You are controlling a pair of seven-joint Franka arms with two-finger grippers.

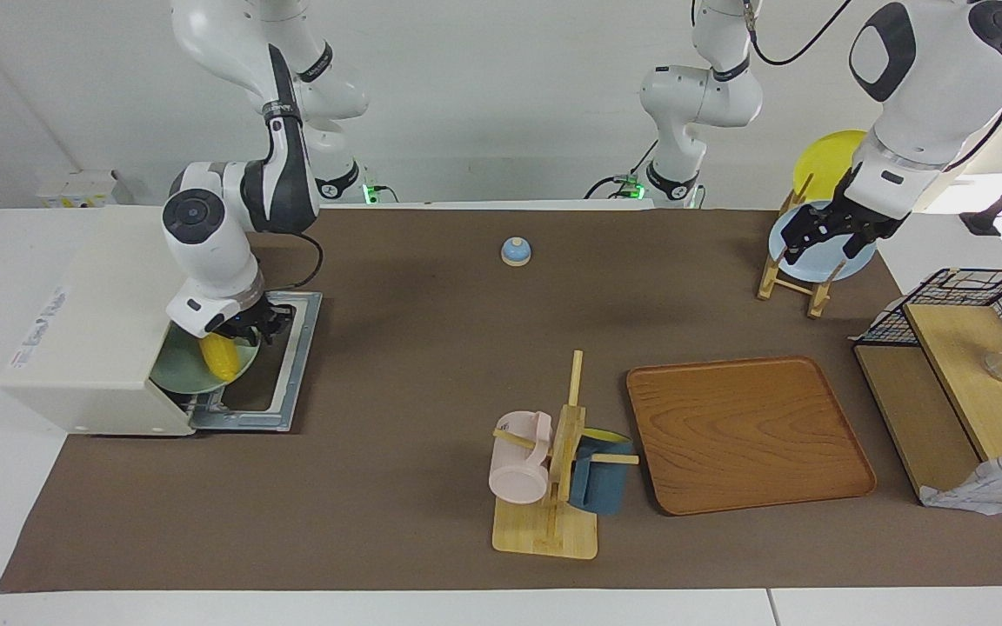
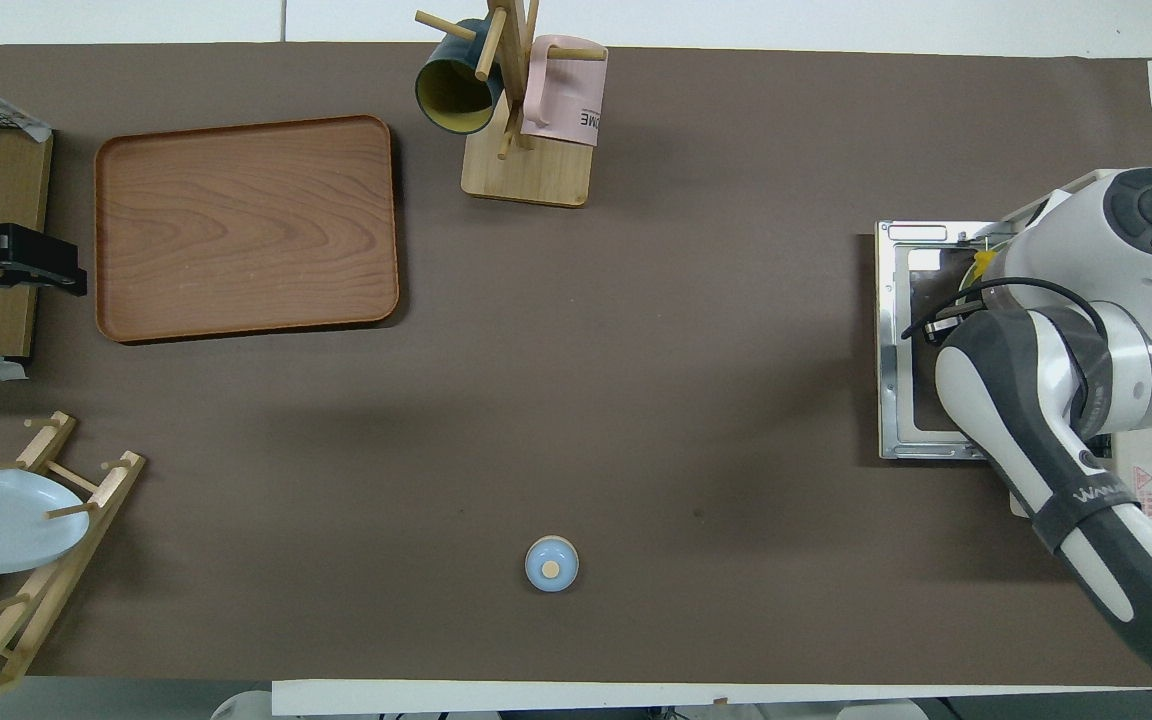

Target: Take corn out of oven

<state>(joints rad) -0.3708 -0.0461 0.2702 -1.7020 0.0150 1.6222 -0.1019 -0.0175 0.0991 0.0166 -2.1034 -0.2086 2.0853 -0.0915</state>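
Observation:
The cream-white oven stands at the right arm's end of the table. Its door lies open flat on the brown mat. The yellow corn lies on a pale green plate at the oven's mouth. My right gripper is down at the corn, right above the plate. In the overhead view, only a bit of the corn shows past the right arm, above the open door. My left gripper is open and empty, and waits raised by the wire basket.
A wooden plate rack holds a pale blue and a yellow plate. A black wire basket on wooden boards stands at the left arm's end. A wooden tray, a mug tree with two mugs and a small blue bell are on the mat.

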